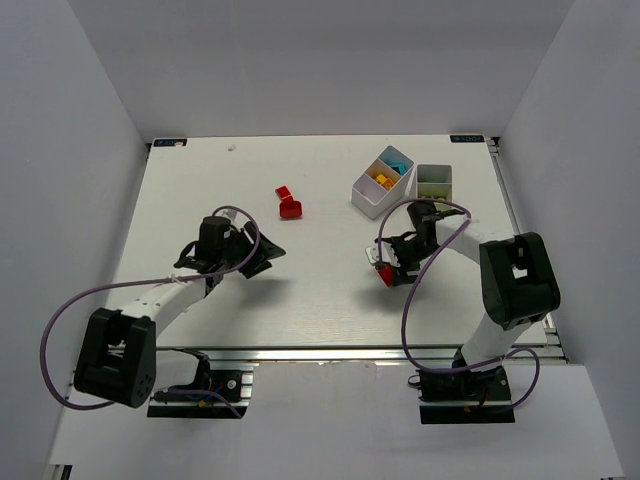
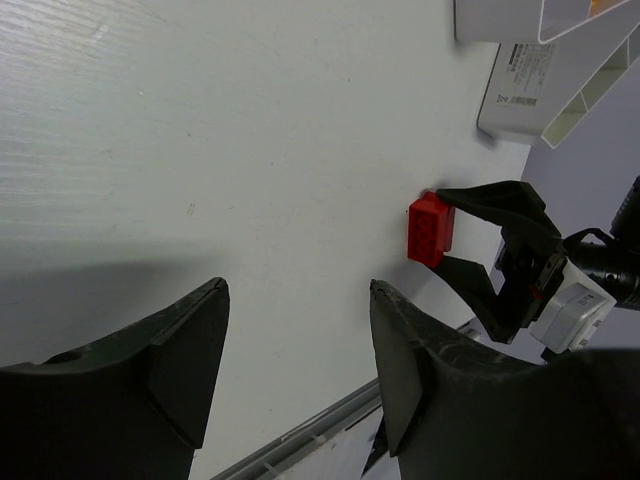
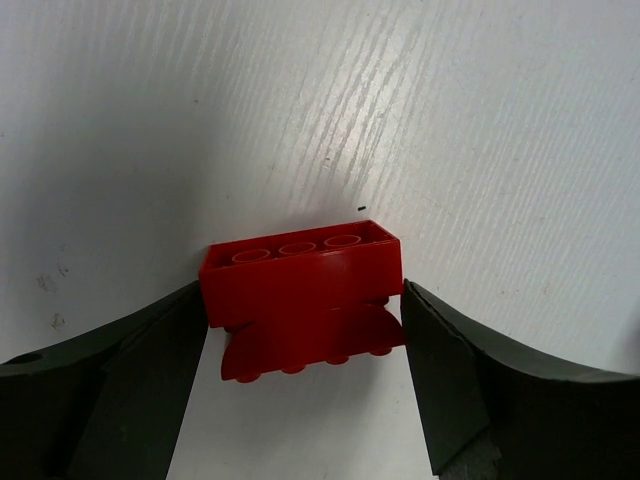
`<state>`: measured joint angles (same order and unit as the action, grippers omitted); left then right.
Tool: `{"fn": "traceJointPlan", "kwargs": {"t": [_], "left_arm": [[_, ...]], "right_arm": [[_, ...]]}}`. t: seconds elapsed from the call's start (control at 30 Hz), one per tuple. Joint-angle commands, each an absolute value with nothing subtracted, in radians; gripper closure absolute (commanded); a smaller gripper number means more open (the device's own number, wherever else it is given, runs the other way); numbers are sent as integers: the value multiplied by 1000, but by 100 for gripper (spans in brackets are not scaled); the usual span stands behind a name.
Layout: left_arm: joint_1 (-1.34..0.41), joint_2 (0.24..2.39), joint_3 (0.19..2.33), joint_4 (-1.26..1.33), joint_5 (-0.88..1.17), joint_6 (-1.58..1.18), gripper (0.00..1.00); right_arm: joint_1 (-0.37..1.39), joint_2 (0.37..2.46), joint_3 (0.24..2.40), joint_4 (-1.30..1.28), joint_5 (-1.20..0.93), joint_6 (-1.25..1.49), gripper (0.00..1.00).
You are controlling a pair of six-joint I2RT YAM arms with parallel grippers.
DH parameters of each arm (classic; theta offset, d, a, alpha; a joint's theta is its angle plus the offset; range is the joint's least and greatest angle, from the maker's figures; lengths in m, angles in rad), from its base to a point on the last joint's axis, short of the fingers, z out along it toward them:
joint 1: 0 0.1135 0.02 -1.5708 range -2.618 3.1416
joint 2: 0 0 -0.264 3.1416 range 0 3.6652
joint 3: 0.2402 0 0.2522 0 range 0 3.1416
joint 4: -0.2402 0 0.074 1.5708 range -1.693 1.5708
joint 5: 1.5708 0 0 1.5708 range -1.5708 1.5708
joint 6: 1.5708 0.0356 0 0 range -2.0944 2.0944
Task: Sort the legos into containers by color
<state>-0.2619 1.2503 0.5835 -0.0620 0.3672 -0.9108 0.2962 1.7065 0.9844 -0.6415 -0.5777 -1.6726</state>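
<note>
My right gripper [image 1: 385,270] is closing on a red brick [image 3: 300,275], one finger at each end, low over the table; the brick's hollow underside faces the camera. The brick also shows in the top view [image 1: 386,277] and the left wrist view [image 2: 430,228]. Two more red bricks [image 1: 283,192] [image 1: 290,209] lie on the table at centre back. My left gripper [image 1: 262,256] is open and empty in mid-table, left of the right gripper; its jaws stand wide apart [image 2: 298,300]. Two white containers [image 1: 366,192] [image 1: 434,190] stand at the back right, holding yellow and orange bricks [image 1: 382,181] and cyan and lime ones.
The containers' side shows in the left wrist view [image 2: 520,80] beyond the right gripper. White walls enclose the table on three sides. A metal rail [image 1: 350,352] runs along the near edge. Purple cables loop from both arms.
</note>
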Motion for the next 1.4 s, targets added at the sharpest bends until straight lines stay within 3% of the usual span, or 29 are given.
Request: {"fn": "traceJointPlan", "kwargs": {"t": [0.0, 0.13, 0.27, 0.37, 0.57, 0.87, 1.37], "left_arm": [[-281, 1262, 617, -14, 413, -917, 32], [-308, 1302, 632, 38, 457, -923, 32], [-347, 1359, 650, 119, 537, -940, 32], [-390, 1406, 675, 184, 589, -945, 32], [-460, 1477, 744, 276, 637, -960, 32], [-514, 1568, 808, 325, 649, -977, 32], [-526, 1612, 838, 308, 646, -974, 36]], "right_arm": [[299, 1718, 956, -675, -477, -1747, 19], [299, 1727, 972, -699, -471, -1744, 32], [301, 1740, 1035, -745, -497, -1678, 60], [317, 1723, 1072, -756, -555, -1619, 68], [396, 1678, 1160, -686, -707, -1311, 71], [518, 1658, 1235, -519, -726, -930, 71], [578, 1615, 1236, -408, -697, -841, 71]]}}
